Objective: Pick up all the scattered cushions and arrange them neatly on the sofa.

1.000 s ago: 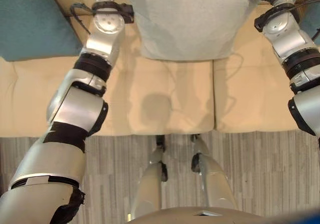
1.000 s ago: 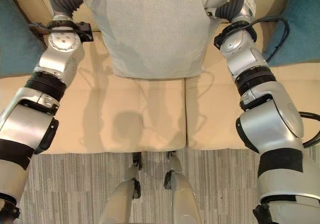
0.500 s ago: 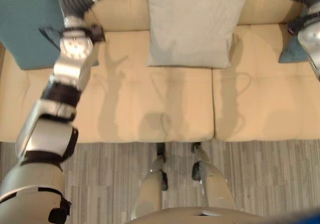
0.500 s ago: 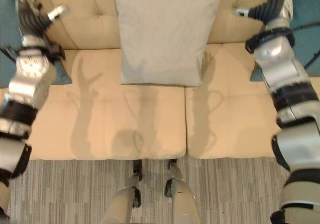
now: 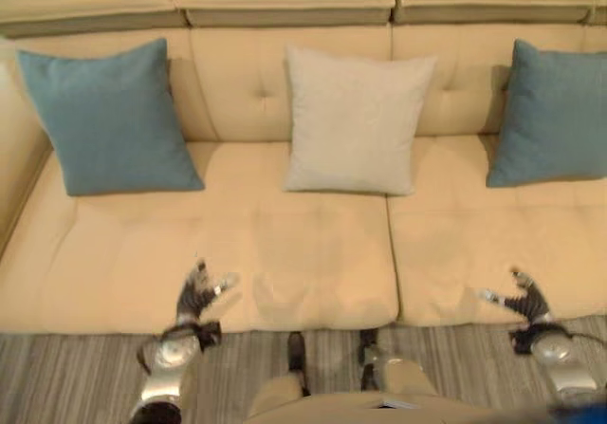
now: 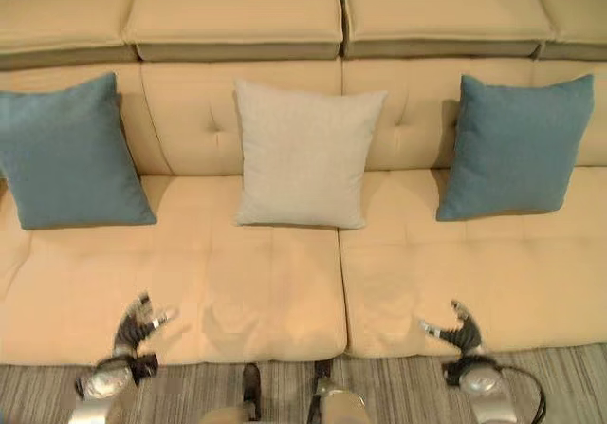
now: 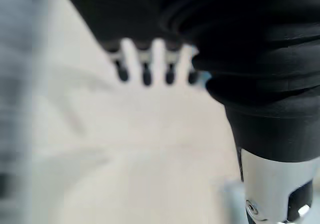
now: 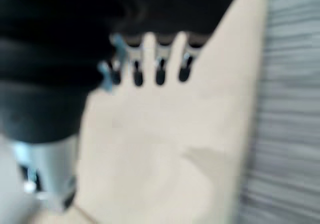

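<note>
Nearest, at the front edge of the beige sofa [image 5: 313, 263], both hands hang low over the seat. The left hand [image 5: 197, 296] slants forward and down from its wrist, fingers [image 7: 145, 73] straight and spread, thumb out, holding nothing. The right hand [image 6: 460, 325] mirrors it, fingers [image 8: 160, 73] extended and relaxed, also empty. Farther back, three cushions stand upright against the backrest, well apart: a teal cushion on the left [image 5: 109, 120], a light grey cushion [image 5: 353, 120] in the middle, a teal cushion on the right [image 5: 555, 116].
</note>
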Tool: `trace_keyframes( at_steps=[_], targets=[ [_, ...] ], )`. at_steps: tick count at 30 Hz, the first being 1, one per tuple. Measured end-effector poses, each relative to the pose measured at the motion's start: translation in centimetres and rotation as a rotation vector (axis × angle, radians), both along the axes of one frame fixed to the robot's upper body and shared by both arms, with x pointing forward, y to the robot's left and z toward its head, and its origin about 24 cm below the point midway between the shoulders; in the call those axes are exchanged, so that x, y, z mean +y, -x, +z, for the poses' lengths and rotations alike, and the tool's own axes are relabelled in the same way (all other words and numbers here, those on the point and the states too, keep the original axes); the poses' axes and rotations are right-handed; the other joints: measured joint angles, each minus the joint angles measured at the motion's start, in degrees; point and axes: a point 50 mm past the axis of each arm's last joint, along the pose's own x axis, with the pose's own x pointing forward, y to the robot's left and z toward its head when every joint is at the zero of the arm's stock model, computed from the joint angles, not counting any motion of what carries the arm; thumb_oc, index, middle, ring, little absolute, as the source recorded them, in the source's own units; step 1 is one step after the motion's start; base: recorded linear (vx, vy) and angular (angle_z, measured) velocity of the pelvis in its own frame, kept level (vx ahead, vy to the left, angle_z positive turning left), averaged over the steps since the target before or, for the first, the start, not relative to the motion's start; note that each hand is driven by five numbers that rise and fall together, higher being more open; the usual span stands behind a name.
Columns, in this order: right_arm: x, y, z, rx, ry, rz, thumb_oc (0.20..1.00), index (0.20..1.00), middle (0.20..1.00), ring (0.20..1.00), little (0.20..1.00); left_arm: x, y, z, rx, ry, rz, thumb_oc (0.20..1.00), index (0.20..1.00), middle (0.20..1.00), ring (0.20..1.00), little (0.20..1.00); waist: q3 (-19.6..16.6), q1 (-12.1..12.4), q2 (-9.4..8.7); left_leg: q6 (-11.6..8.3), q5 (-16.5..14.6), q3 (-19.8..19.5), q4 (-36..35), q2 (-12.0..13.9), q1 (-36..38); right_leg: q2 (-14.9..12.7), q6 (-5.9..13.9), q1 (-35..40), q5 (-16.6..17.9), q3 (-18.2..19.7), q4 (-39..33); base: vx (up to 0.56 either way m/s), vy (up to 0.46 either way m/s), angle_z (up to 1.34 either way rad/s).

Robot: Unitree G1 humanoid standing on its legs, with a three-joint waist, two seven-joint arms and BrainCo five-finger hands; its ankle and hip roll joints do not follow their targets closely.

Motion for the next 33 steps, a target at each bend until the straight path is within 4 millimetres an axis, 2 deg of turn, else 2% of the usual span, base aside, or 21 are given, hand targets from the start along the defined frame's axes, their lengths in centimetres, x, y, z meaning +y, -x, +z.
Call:
trace_keyframes(
  at_steps=[1, 4, 10, 14, 16, 19, 20, 21, 22, 23, 24, 26, 27, 28, 29, 30, 31, 32, 33],
  targets=[
    [1.1, 1.5, -1.8, 0.102, -0.019, 0.015, 1.0, 1.0, 1.0, 1.0, 1.0, -0.6, 2.0, -1.9, 0.116, 0.022, 0.029, 1.0, 1.0, 1.0, 1.0, 1.0, -0.89, 0.01, 0.1, 0.01, 0.0, 0.15, 0.0, -0.06, 0.33, -0.07, 0.05, 0.25, 0.06, 0.12, 0.0, -0.03, -0.017, -0.05],
    [2.7, 3.3, -3.8, 0.225, -0.064, 0.015, 1.0, 1.0, 1.0, 1.0, 1.0, -1.4, 5.2, -4.4, 0.334, 0.027, 0.045, 1.0, 1.0, 1.0, 1.0, 1.0, -1.93, 0.14, 0.35, 0.73, -0.23, 0.78, 0.0, 0.17, 2.32, 0.18, -0.07, 2.07, -0.04, 0.52, -0.03, -0.03, -0.021, -0.09],
    [2.5, 6.7, -4.9, 0.353, -0.065, -0.039, 1.0, 1.0, 1.0, 1.0, 1.0, -1.1, 8.1, -5.3, 0.497, -0.007, -0.003, 1.0, 1.0, 1.0, 1.0, 1.0, -2.97, 0.12, 1.13, 1.09, -0.55, 0.94, 0.0, 0.58, 3.93, 0.6, -0.34, 3.75, -0.21, 0.94, -0.02, -0.05, -0.047, -0.03],
    [2.2, 8.4, -5.2, 0.404, -0.066, -0.062, 1.0, 1.0, 1.0, 1.0, 1.0, -1.1, 8.3, -5.3, 0.508, -0.011, -0.013, 1.0, 1.0, 1.0, 1.0, 1.0, -3.11, 0.21, 1.27, 1.09, -0.5, 0.76, 0.08, 1.19, 4.23, 1.33, -0.64, 4.17, -0.33, 1.08, 0.23, -0.16, -0.081, 0.0],
    [2.2, 8.5, -5.2, 0.411, -0.073, -0.061, 1.0, 1.0, 1.0, 1.0, 1.0, -1.2, 8.2, -5.3, 0.506, -0.011, -0.015, 1.0, 1.0, 1.0, 1.0, 1.0, -2.9, 0.27, 1.05, 0.98, -0.52, 0.56, 0.86, 1.93, 3.52, 2.07, -0.8, 3.99, -0.41, 1.1, 0.27, -0.22, -0.073, 0.05],
    [2.1, 8.5, -5.2, 0.413, -0.074, -0.061, 1.0, 1.0, 1.0, 1.0, 1.0, -1.1, 6.5, -5.1, 0.47, -0.016, -0.025, 1.0, 1.0, 1.0, 1.0, 1.0, -2.2, -0.1, 0.75, -0.02, -0.65, -0.27, 2.87, 2.69, 2.13, 2.66, -1.9, 3.71, -1.1, 0.14, 0.27, -0.23, -0.02, 0.16],
    [2.1, 8.5, -5.2, 0.42, -0.076, -0.058, 1.0, 1.0, 1.0, 1.0, 1.0, -0.8, 5.9, -5.0, 0.483, -0.022, -0.025, 1.0, 1.0, 1.0, 1.0, 1.0, -1.79, -0.24, -0.58, -2.18, -1.14, -0.55, 5.27, 2.33, 1.01, 1.76, -4.65, 2.71, -0.84, -0.27, 0.22, -0.14, 0.063, 0.12],
    [2.4, 7.7, -5.3, 0.413, -0.079, -0.054, 1.0, 1.0, 1.0, 1.0, 1.0, -0.3, 4.8, -4.7, 0.475, -0.033, -0.02, 1.0, 1.0, 1.0, 1.0, 1.0, -0.59, 0.12, -2.3, -1.79, -4.56, -0.38, 14.68, 1.41, -1.66, 0.41, -6.46, 3.39, -0.46, -0.68, 0.1, -0.11, 0.103, 0.02],
    [2.3, 7.2, -5.1, 0.402, -0.076, -0.051, 1.0, 1.0, 1.0, 1.0, 1.0, -0.2, 4.1, -4.5, 0.451, -0.035, -0.022, 1.0, 1.0, 1.0, 1.0, 1.0, -0.36, -0.36, -3.45, -2.37, -5.46, -0.44, 19.0, 0.73, -1.8, -0.56, -6.06, 3.46, -0.18, -0.85, 0.15, -0.14, 0.164, -0.08],
    [1.8, 7.3, -5.0, 0.41, -0.065, -0.058, 1.0, 1.0, 1.0, 1.0, 1.0, -0.7, 3.5, -4.5, 0.439, -0.014, -0.035, 1.0, 1.0, 1.0, 1.0, 1.0, -0.39, -1.36, -3.46, -3.36, -6.86, -1.4, 21.17, 0.57, -0.63, -0.83, -5.68, 3.79, 0.08, -0.69, 0.09, -0.09, 0.149, -0.07],
    [1.5, 7.7, -5.0, 0.427, -0.058, -0.067, 1.0, 1.0, 1.0, 1.0, 1.0, -1.2, 3.3, -4.6, 0.434, 0.003, -0.042, 1.0, 1.0, 1.0, 1.0, 1.0, -0.85, -2.34, -2.61, -2.86, -8.52, -2.48, 20.12, 0.3, 1.52, -0.93, -4.59, 4.06, 0.56, -0.6, 0.11, -0.1, 0.161, 0.03],
    [1.2, 8.4, -5.1, 0.46, -0.054, -0.08, 1.0, 1.0, 1.0, 1.0, 1.0, -1.6, 2.8, -4.6, 0.421, 0.013, -0.054, 1.0, 1.0, 1.0, 1.0, 1.0, -1.75, -3.81, -0.77, -1.38, -8.94, -0.94, 11.5, 0.23, 5.16, -0.72, -3.62, 3.28, 0.9, -0.67, 0.11, -0.21, 0.241, 0.02],
    [1.5, 8.7, -5.2, 0.474, -0.065, -0.09, 1.0, 1.0, 1.0, 1.0, 1.0, -1.5, 1.5, -4.2, 0.397, 0.009, -0.065, 1.0, 1.0, 1.0, 1.0, 1.0, -2.17, -3.93, -0.03, 1.41, -7.56, 0.12, 5.59, -0.77, 6.85, -1.19, -1.95, 2.0, 2.61, 0.17, 0.48, -0.33, 0.317, -0.13],
    [1.6, 8.7, -5.3, 0.477, -0.071, -0.089, 1.0, 1.0, 1.0, 1.0, 1.0, -1.3, 1.4, -4.2, 0.394, 0.005, -0.066, 1.0, 1.0, 1.0, 1.0, 1.0, -1.85, -3.86, -0.45, 2.53, -6.04, 0.75, 2.6, -1.76, 8.26, -2.07, -0.47, 1.78, 2.89, 1.04, 0.72, -0.28, 0.254, -0.29],
    [1.8, 8.8, -5.4, 0.486, -0.075, -0.09, 1.0, 1.0, 1.0, 1.0, 1.0, -1.2, 1.2, -4.1, 0.388, 0.002, -0.065, 1.0, 1.0, 1.0, 1.0, 1.0, -2.16, -3.95, -1.82, 2.84, -4.78, 0.88, 1.88, -4.19, 8.98, -3.05, 0.36, 0.6, 4.62, 2.34, 1.23, -0.34, 0.244, -0.74],
    [1.7, 7.4, -5.2, 0.461, -0.071, -0.079, 1.0, 1.0, 1.0, 1.0, 1.0, -0.9, 1.3, -4.0, 0.391, -0.002, -0.059, 1.0, 1.0, 1.0, 1.0, 1.0, -1.8, -3.08, -2.53, 4.42, -4.11, 3.01, 1.39, -5.75, 7.97, -4.79, 4.49, -2.44, 8.28, 4.95, 1.94, -0.28, 0.145, -0.77],
    [2.0, 6.3, -5.1, 0.434, -0.073, -0.064, 1.0, 1.0, 1.0, 1.0, 1.0, -1.2, 1.2, -4.0, 0.391, 0.001, -0.063, 1.0, 1.0, 1.0, 1.0, 1.0, -0.96, -3.5, -3.15, 5.31, -3.3, 4.0, 0.9, -6.5, 7.83, -5.79, 6.59, -2.79, 9.43, 5.58, 1.88, -0.29, 0.101, -0.6],
    [2.4, 6.2, -5.2, 0.435, -0.08, -0.061, 1.0, 1.0, 1.0, 1.0, 1.0, -1.2, 0.8, -3.9, 0.383, -0.006, -0.057, 1.0, 1.0, 1.0, 1.0, 1.0, -0.49, -3.38, -3.52, 6.28, -2.73, 3.98, 0.94, -7.02, 7.57, -6.54, 8.21, -3.01, 10.3, 5.75, 2.3, -0.23, 0.065, 0.02],
    [2.9, 6.7, -5.5, 0.456, -0.094, -0.062, 1.0, 1.0, 1.0, 1.0, 1.0, -1.2, 0.8, -4.0, 0.384, -0.009, -0.054, 1.0, 1.0, 1.0, 1.0, 1.0, -0.02, -2.93, -2.67, 7.2, -1.93, 4.09, 0.65, -6.61, 7.31, -6.41, 9.2, -4.18, 7.38, 6.35, 5.91, -0.19, 0.05, 0.1]
  ],
)
